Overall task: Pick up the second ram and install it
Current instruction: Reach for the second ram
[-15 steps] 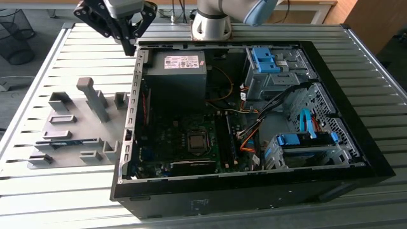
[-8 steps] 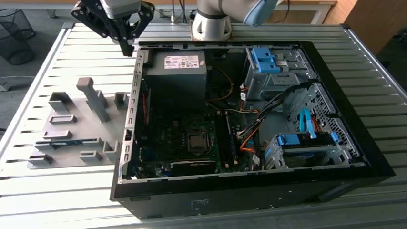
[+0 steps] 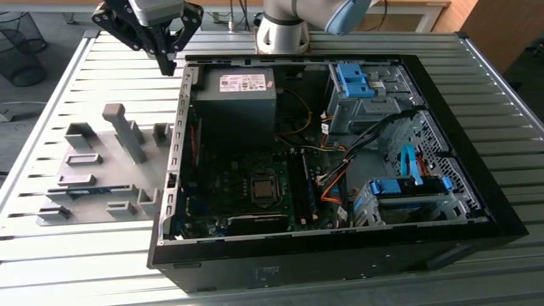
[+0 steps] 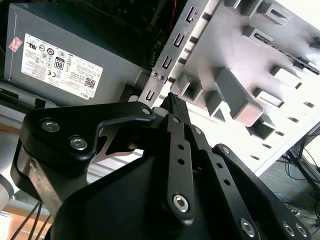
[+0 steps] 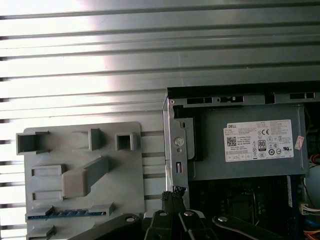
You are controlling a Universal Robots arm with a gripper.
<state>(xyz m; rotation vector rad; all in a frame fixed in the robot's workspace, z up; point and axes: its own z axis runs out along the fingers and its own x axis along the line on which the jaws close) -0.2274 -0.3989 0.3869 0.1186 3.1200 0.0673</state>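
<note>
Hovers above the far corner of the computer case, gripper pressed together, pinching nothing. With the second ram sitting in the near part of the grey holder plate on the table, beside the case.

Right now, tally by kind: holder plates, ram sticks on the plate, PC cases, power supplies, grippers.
Holder plate: 1
Ram stick on it: 1
PC case: 1
Power supply: 1
Gripper: 1
Total: 5
</note>
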